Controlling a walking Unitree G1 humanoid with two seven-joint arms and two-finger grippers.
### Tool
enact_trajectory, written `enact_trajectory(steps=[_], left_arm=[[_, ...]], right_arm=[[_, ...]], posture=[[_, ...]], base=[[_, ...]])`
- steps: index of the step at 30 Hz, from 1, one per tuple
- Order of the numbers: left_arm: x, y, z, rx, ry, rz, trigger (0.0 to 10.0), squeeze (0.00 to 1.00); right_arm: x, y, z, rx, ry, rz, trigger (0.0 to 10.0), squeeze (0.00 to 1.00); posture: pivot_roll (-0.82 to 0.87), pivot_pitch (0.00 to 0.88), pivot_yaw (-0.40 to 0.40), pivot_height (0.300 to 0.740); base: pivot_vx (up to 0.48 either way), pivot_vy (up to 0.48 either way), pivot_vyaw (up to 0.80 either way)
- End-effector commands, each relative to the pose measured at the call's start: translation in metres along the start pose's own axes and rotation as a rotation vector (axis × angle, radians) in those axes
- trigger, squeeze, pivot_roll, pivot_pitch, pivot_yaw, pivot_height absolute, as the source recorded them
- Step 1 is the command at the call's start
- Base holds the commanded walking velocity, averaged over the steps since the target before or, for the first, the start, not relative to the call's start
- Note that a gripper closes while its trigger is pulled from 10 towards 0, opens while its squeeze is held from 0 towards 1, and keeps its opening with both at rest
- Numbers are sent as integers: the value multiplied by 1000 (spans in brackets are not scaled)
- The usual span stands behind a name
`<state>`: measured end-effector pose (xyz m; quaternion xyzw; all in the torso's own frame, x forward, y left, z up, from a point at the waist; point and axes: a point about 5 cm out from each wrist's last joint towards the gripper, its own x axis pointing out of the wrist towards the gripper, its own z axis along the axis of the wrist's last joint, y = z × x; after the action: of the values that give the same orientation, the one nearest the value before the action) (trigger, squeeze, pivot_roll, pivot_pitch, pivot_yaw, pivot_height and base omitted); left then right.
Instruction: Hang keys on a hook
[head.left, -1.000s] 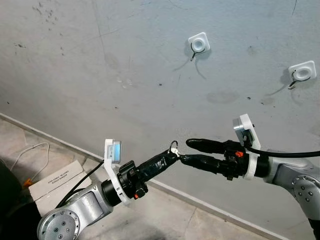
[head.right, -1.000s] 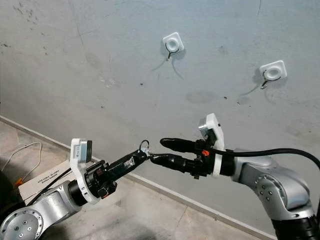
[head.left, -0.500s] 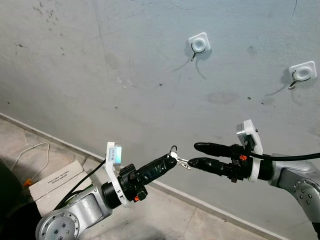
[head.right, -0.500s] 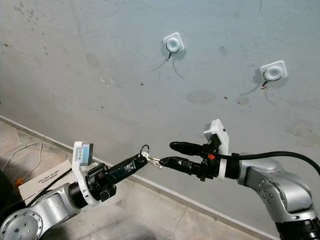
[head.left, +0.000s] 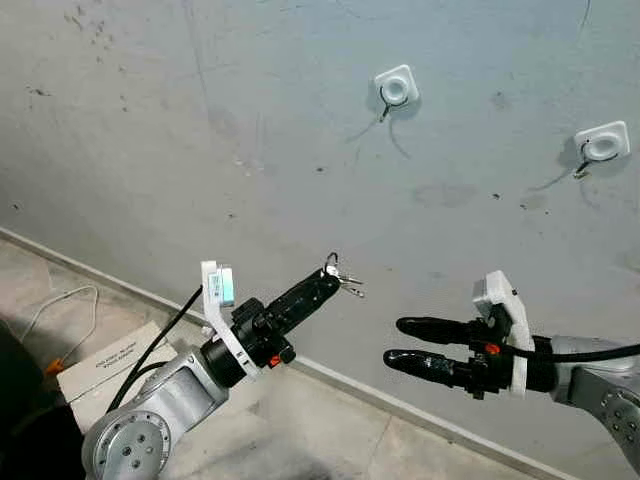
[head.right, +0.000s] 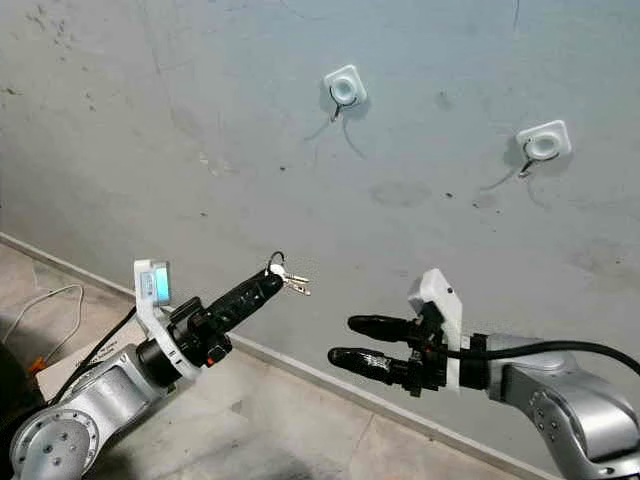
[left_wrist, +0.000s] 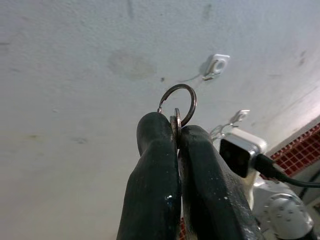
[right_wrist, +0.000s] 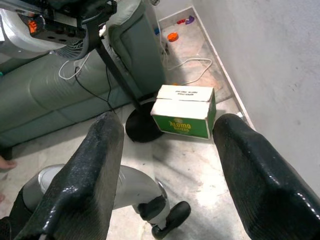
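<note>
Gripping the keys (head.left: 340, 274) between its closed black fingertips, the left claw (head.left: 327, 280) sits just left of centre in the left eye view, pointing up and to the right toward the wall (head.left: 200, 120). From the left wrist camera the key ring (left_wrist: 178, 102) stands up out of the pinch, a flat key head wedged between the two fingers (left_wrist: 155, 170), while in the head views the key blades stick out to the right of the tips.

At the lower right, the right claw (head.left: 398, 341) points left with its two fingers spread wide and nothing between them; it is well apart from the keys, lower and to the right.

On the grey, scuffed wall two white square hooks are mounted: one hook (head.left: 396, 86) at upper centre, above and to the right of the keys, and a second hook (head.left: 603, 143) near the upper right edge. Each has a small dark metal hook hanging under its white plate.

Low at the left edge, a cardboard box (head.left: 105, 365) lies on the floor by a white cable (head.left: 55, 300); through the right wrist camera it is a closed green and white box (right_wrist: 184, 110), its contents unseen.
</note>
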<state>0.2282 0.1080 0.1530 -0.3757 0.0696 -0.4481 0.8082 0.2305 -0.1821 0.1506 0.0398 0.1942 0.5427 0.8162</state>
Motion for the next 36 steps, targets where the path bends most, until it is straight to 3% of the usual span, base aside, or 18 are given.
enact_trajectory(steps=[1, 3, 4, 6, 10, 11, 14, 17, 25, 32, 36], left_arm=[[-2, -1, -3, 43, 31, 21, 0, 0], [-5, -1, -6, 122, 71, 39, 0, 0], [-5, -1, -6, 122, 71, 39, 0, 0], [-4, 2, -3, 210, 68, 86, 0, 0], [-2, 4, -2, 251, 62, 113, 0, 0], [0, 3, -2, 243, 54, 108, 0, 0], [3, -11, -9, 89, 48, -5, 0, 0], [-1, -17, -13, 30, 110, -90, 0, 0], [-2, -19, -9, 19, 146, -159, 0, 0], [-7, -24, -5, -179, 125, -240, 0, 0], [-13, -22, -1, -199, 139, -247, 0, 0]], right_arm=[[-2, -1, 4, -42, -8, -61, 10000, 0], [0, -10, 14, -96, -63, -191, 10000, 0], [0, -10, 14, -96, -63, -191, 10000, 0], [4, -14, 26, -166, -112, -288, 10000, 0], [12, -18, 40, -209, -167, -372, 10000, 0], [14, -19, 45, -216, -194, -396, 10000, 0], [20, -19, 60, -143, -303, -369, 10000, 0], [19, -23, 57, -118, -284, -339, 10000, 0], [10, -32, 68, -195, -239, -308, 10000, 0], [-6, -40, 72, -155, -234, -220, 10000, 0], [-16, -50, 70, -122, -219, -196, 10000, 0]], posture=[[-41, 89, -40, 740], [-43, 87, -38, 740], [-43, 87, -38, 740], [-43, 87, -38, 740], [-41, 84, -38, 740], [-39, 83, -38, 740], [-39, 83, -38, 740], [-34, 80, -41, 740], [-34, 80, -41, 740], [-34, 80, -36, 740], [-28, 82, -33, 740]], base=[[0, 0, 0], [0, 0, 0], [0, 0, 0], [0, 0, 0], [0, 0, 0], [0, 0, 0], [0, 0, 0], [0, 0, 0], [0, 0, 0], [0, 0, 0], [0, 0, 0]])
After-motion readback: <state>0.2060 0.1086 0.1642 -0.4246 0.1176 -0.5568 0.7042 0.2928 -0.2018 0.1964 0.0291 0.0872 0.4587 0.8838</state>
